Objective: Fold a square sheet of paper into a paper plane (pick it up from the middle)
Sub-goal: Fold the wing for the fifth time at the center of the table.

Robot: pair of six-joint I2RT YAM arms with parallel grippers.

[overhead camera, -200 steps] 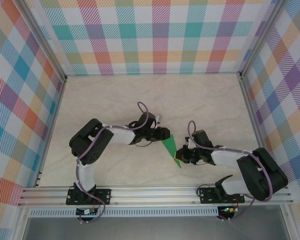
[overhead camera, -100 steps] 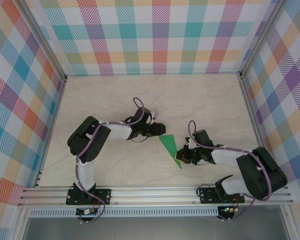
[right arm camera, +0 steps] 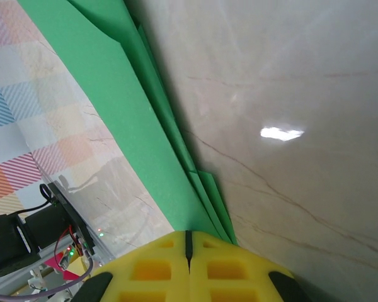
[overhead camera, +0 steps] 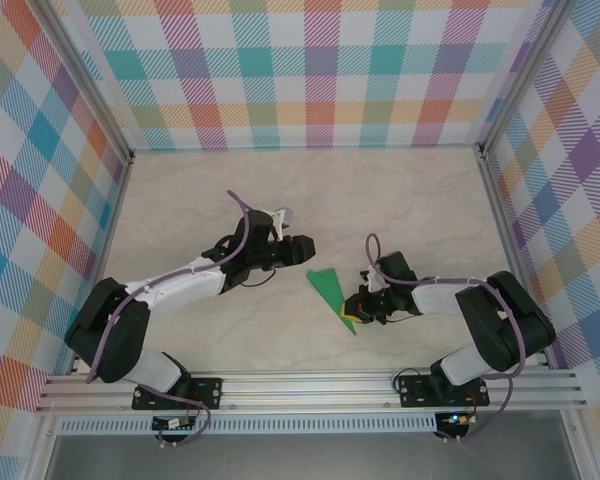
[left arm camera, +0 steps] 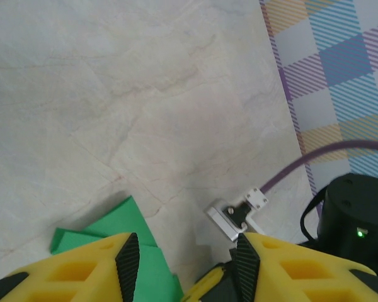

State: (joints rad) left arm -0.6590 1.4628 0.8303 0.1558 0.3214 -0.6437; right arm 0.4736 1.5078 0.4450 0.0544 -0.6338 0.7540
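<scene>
Covering part of the right edge of the narrow, pointed, bright green folded paper plane (overhead camera: 328,290), the right tool (overhead camera: 352,311) sits low over it in the top view. Its wrist camera shows its yellow fingers (right arm camera: 157,267) pressed together and clamped on the stacked green layers (right arm camera: 113,94), which run out of frame at the top. The plane lies near the middle of the pale, marble-patterned counter (overhead camera: 400,200), with its tip aimed near-right. The left tool (overhead camera: 305,246) hovers just beside the wide far end, its yellow fingers (left arm camera: 82,270) apart with nothing between them. One finger covers part of the green paper (left arm camera: 120,223), and the frame edge cuts off the rest. Its folds are hard to make out from above. Pastel checked walls (overhead camera: 320,70) enclose three sides, and an aluminium rail (overhead camera: 310,390) runs along the front.
</scene>
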